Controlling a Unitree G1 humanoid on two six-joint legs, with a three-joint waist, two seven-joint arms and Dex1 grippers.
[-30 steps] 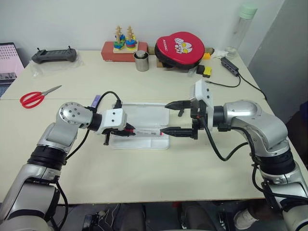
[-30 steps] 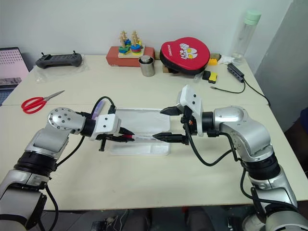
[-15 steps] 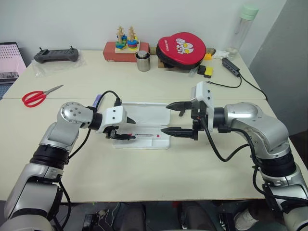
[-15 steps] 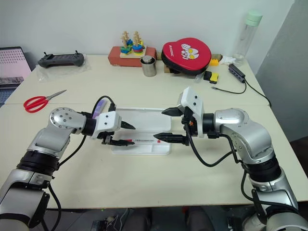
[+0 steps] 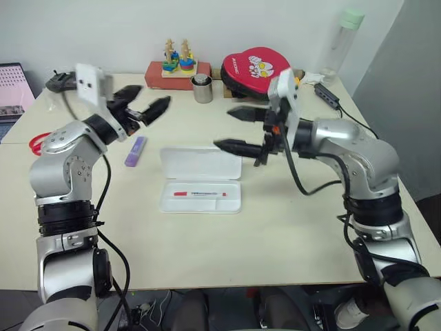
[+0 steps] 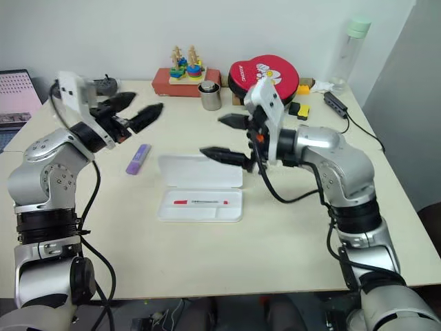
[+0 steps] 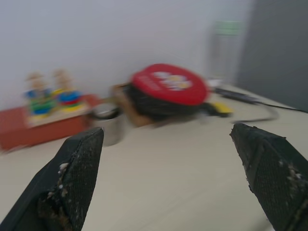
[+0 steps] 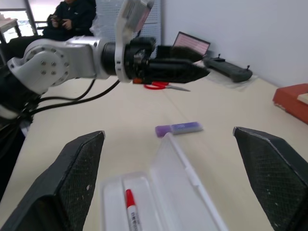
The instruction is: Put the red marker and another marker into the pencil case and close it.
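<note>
One beige table [image 5: 207,234], white wall [image 5: 103,27]

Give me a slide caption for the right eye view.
Red marker lies in the open pencil case; purple marker waits outside it.

The pencil case [image 5: 201,181] lies open mid-table, its lid on the far side; the red marker [image 5: 200,195] lies in its near tray; the other marker [image 5: 135,150] lies on the table just left of the case; scissors [image 5: 36,143] lie farther left; a cup [image 5: 202,88] stands far behind.
</note>
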